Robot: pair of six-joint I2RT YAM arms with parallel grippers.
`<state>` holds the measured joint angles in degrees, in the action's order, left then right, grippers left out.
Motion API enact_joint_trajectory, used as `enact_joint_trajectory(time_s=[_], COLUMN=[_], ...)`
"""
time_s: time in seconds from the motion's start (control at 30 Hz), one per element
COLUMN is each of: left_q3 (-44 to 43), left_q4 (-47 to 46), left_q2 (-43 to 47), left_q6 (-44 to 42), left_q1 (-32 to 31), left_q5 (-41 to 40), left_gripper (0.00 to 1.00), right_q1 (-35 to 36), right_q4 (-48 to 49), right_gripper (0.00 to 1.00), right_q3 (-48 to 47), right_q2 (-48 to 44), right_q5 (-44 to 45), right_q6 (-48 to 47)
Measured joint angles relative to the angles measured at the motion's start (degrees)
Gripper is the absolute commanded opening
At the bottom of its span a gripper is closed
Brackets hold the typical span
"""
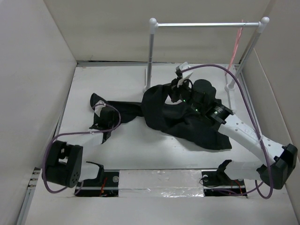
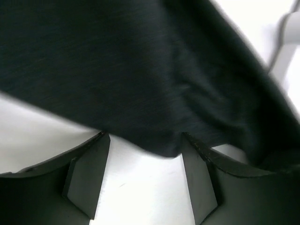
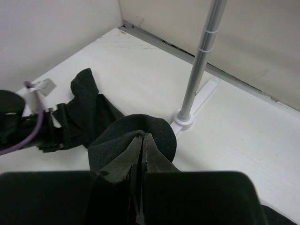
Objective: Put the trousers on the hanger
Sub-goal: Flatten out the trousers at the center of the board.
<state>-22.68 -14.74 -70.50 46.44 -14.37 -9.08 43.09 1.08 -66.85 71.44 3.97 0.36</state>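
Note:
The black trousers (image 1: 187,119) lie spread across the middle of the table, with one leg reaching left. My right gripper (image 1: 176,90) is shut on a raised fold of the trousers (image 3: 154,133), near the foot of the rail's left post; in the right wrist view (image 3: 143,139) the jaws are pressed together on the cloth. My left gripper (image 1: 108,115) is open over the left leg. In the left wrist view (image 2: 143,159) the trousers' edge (image 2: 154,93) lies at the fingertips (image 2: 86,173) and bare table shows between them. The pink hanger (image 1: 235,49) hangs from the rail's right end.
A white rail (image 1: 206,24) on two posts stands at the back of the table; its left post (image 3: 201,61) and foot are just beyond my right gripper. White walls close in the table on the left, back and right.

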Motion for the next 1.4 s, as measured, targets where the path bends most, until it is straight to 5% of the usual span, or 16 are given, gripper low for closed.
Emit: enact_joint_trajectory(time_s=[0.13, 0.3, 0.73, 0.93, 1.07, 1.1, 1.23, 1.3, 1.4], left_q3=[-4.1, -2.7, 1.2, 1.4, 2.4, 2.8, 4.4, 5.0, 5.5], left_q4=[-1.7, 0.4, 20.5, 29.2, 30.0, 30.1, 29.7, 29.5, 29.3], left_q2=[-5.3, -1.6, 39.1, 51.6, 50.1, 48.8, 44.4, 43.8, 44.2], left_q6=[0.4, 0.9, 2.7, 5.1, 5.6, 5.6, 5.4, 5.1, 4.9], left_q1=[-2.0, -2.2, -2.3, -4.8, -5.0, -5.0, -5.0, -5.0, -5.0], left_q5=[-1.2, -4.6, -9.6, -9.8, -9.0, -8.7, -6.4, -5.6, -4.8], left_gripper=[0.0, 0.0, 0.0, 0.0, 0.0, 0.0, 0.05, 0.05, 0.04], right_q1=[0.1, 1.2, 5.1, 6.9, 6.8, 6.8, 6.0, 5.2, 2.8], right_q4=[-1.6, -2.7, -9.8, -9.8, -7.6, -7.9, -10.8, -11.7, -12.1], right_gripper=[0.0, 0.0, 0.0, 0.0, 0.0, 0.03, 0.83, 0.92, 0.97], right_q3=[0.7, 2.8, 1.1, -8.0, -21.6, -26.8, -50.8, -56.0, -50.9], right_q2=[-4.6, -12.1, -19.6, -8.1, 10.5, 16.5, 42.4, 49.9, 51.9], right_q5=[-1.1, -1.4, 0.7, -0.7, -2.9, -3.2, -1.5, -1.4, -2.7], right_q6=[0.3, 1.0, 2.2, 2.3, 3.1, 3.6, 6.1, 7.8, 11.1])
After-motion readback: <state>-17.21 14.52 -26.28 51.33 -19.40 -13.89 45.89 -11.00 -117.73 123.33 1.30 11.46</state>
